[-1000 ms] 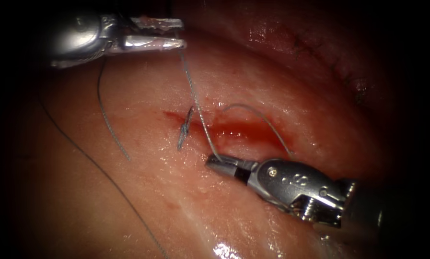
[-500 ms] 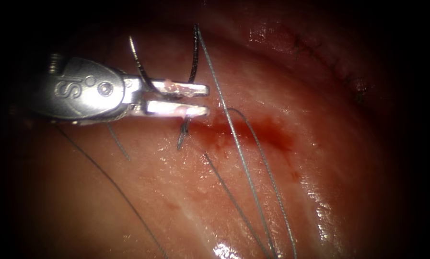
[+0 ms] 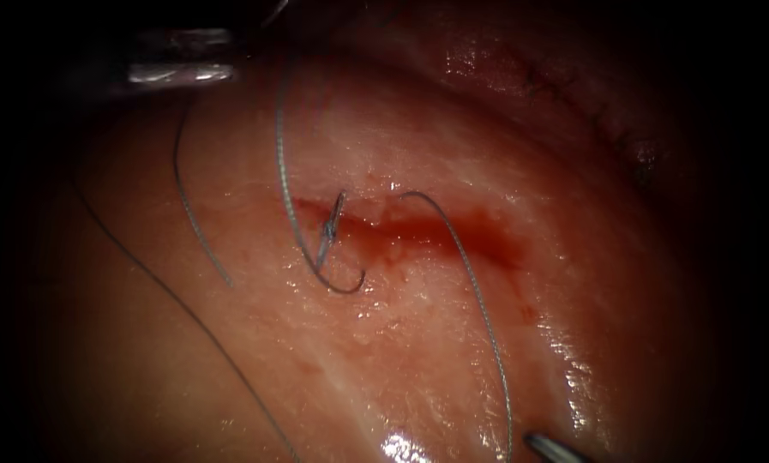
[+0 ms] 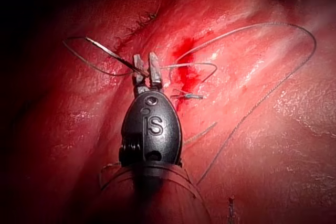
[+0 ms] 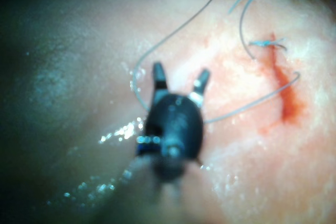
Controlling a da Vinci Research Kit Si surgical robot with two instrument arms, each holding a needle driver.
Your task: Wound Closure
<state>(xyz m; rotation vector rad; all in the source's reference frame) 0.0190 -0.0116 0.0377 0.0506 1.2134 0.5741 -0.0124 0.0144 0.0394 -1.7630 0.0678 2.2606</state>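
Needle [image 4: 113, 55] is in the left tool [image 4: 146, 69], out of the tissue [image 3: 401, 360]. The jaws are pressed nearly together on it, leaving a thin gap. The grip looks to be near one end of the curve, but I cannot tell which end. The rest of the needle sticks out sideways over bare tissue. In the endoscope view this tool sits far up and to the left of the cut [image 3: 487, 244], probably held there so the needle point stays off the surface.

Right tool [image 5: 179, 80]: jaws spread wide in a V and holding nothing. A strand of thread [image 3: 478, 291] runs just beside its tips, and I cannot tell whether it touches them. Its tip shows at the endoscope view's lower edge, to the right of and well apart from the cut.

Cut: red fluid [image 3: 435, 230] lies along it. One stitch [image 3: 331, 225] crosses its left end, with a small loop of thread beside it. A long arc of thread rises from the middle of the cut and runs down toward the right tool. Other strands lie loose on the tissue to the left. Nothing looks taut, which fits with both tools being parked away from the cut.
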